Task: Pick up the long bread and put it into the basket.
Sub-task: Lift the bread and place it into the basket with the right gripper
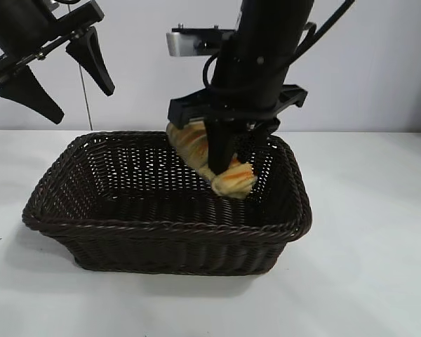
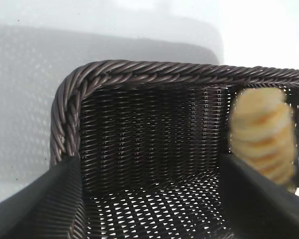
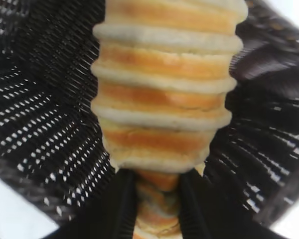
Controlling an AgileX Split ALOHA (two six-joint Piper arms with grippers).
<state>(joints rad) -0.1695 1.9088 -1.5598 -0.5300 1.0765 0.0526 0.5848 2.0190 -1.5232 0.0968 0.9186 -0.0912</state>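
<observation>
The long bread, golden-yellow with orange and pale stripes, hangs tilted inside the dark brown wicker basket, over its right part. My right gripper is shut on the bread's middle; in the right wrist view the bread fills the centre between the black fingers. I cannot tell whether the bread touches the basket floor. My left gripper is open and empty, high above the basket's left end. The left wrist view shows the basket's corner and the bread beyond.
The basket stands in the middle of a white table. A pale wall is behind. White table surface lies outside the basket's rim in the left wrist view.
</observation>
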